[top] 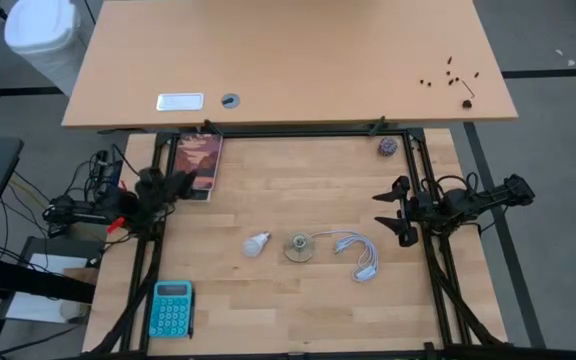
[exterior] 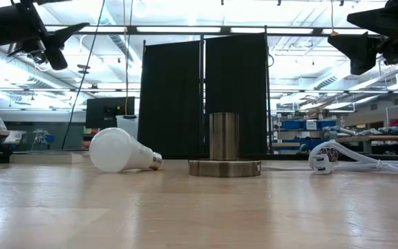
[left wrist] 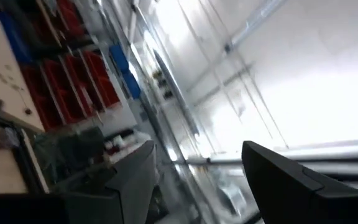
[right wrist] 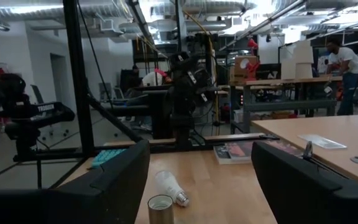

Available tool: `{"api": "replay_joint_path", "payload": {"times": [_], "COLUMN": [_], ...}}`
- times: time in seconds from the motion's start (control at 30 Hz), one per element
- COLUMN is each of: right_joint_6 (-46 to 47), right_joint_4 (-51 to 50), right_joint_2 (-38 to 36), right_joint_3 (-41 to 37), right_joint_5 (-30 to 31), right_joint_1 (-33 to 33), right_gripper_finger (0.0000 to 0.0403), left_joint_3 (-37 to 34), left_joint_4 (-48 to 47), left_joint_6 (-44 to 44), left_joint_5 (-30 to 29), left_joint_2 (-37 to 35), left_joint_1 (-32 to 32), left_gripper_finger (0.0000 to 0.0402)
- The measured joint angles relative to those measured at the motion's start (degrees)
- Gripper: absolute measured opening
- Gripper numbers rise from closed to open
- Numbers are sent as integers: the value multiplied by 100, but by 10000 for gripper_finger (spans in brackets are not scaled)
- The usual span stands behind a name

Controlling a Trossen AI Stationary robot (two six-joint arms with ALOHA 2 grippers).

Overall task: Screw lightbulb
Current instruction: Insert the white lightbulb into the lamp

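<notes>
1. Two end effectors are in front of you, both raised above the bench and both empty. The left end effector (top: 183,183) sits over the left edge of the bench, its fingers spread apart with nothing between them; its wrist camera looks up toward the ceiling and shelving.
2. The right end effector (top: 396,211) hovers over the right edge of the bench, fingers likewise spread wide, touching nothing. Between them in its wrist view you can see the lightbulb (right wrist: 169,186) lying farther off on the bench.
3. You will find the lightbulb (top: 257,243) on its side near the middle of the bench, dome toward the left arm, silvery screw base pointing toward the socket (top: 299,247). It lies just beside the socket, not in it.
4. The socket stands upright on its round base, its metal cylinder (exterior: 224,136) open at the top with nothing screwed in. A white cable (top: 358,252) loops away from it toward the right arm.
5. Other things on the bench: a teal calculator (top: 172,308) at the near left corner, a book (top: 200,160) at the far left, and a small dark ball (top: 386,147) at the far right.
</notes>
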Motion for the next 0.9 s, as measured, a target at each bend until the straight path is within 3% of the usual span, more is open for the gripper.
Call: {"api": "replay_joint_path", "payload": {"times": [0.2, 0.33, 0.53, 0.7, 0.9], "right_joint_6": [30, -20, 173, 711, 751], "right_joint_4": [261, 1607, 3546, 3301, 2449], "right_joint_2": [2, 3, 149, 642, 2022], "right_joint_3": [0, 0, 21, 687, 1915], "right_joint_5": [36, 201, 516, 499, 344], "right_joint_1": [-3, -91, -316, -374, -373], "right_gripper_finger": [293, 291, 293, 291, 290], "left_joint_3": [656, 1404, 2734, 3430, 3897], "left_joint_4": [-90, -488, -1988, -2193, -2418], "left_joint_6": [964, 1779, 2485, 2810, 2823], "left_joint_5": [-65, -40, -27, -27, -168], "left_joint_2": [108, 465, 1277, 1890, 2398], "left_joint_1": [1, 1, 1, 1, 1], "left_gripper_finger": [241, 241, 241, 241, 241]}}
